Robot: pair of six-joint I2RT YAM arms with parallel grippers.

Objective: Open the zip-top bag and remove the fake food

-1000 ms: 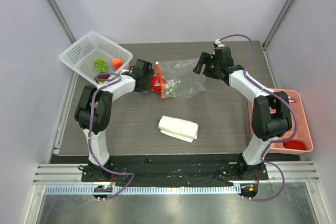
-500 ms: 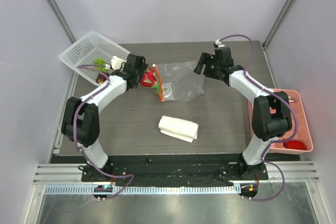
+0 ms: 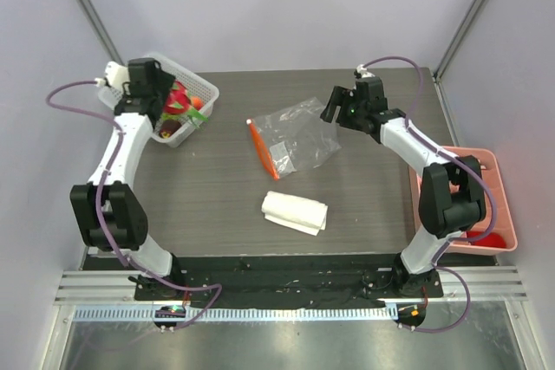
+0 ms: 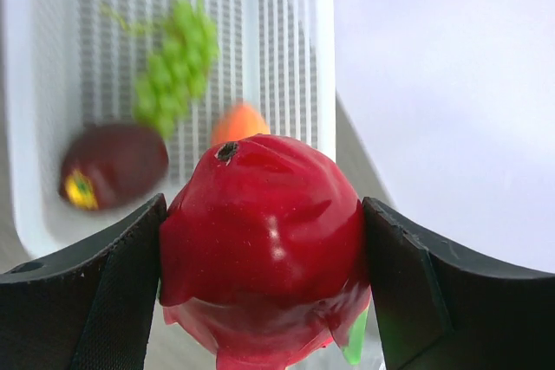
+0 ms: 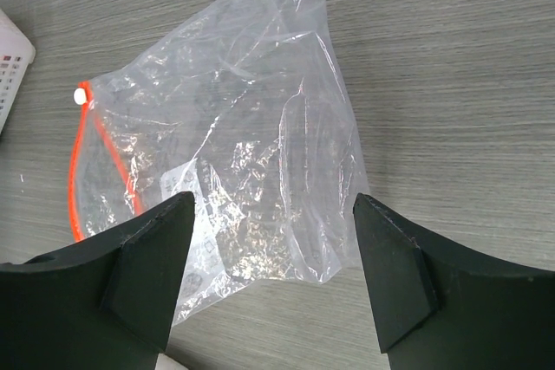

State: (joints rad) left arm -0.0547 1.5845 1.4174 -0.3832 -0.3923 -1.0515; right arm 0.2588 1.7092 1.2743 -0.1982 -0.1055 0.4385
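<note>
The left gripper (image 4: 263,205) is clamped on the red-pink dragon fruit (image 4: 260,223), one finger pressed to each flank. It hangs over the white basket (image 4: 295,41) at the far left corner of the table. The right gripper (image 5: 273,205) has its jaws wide apart with nothing between them, and hovers above the zip-top bag (image 5: 234,119). The bag lies flat on the table with its orange-red zipper strip (image 5: 87,158) along the left edge (as far as I can tell, it is empty).

What worries me is the drop. The fruit is glossy and round and sits close to the basket's right rim. If let go from here it could clip that rim or bounce off the pieces below, then roll onto the table. The basket looks light, so a bump from the arm could shove it.

Counting up:
- one bag
- one dragon fruit in the jaws
- three pieces already in the basket: one bunch of green grapes (image 4: 178,62), one small orange (image 4: 238,120) and one dark purple fruit (image 4: 113,165)
- one folded white cloth (image 3: 295,211)
- one pink tray (image 3: 503,233) off to the right
</note>
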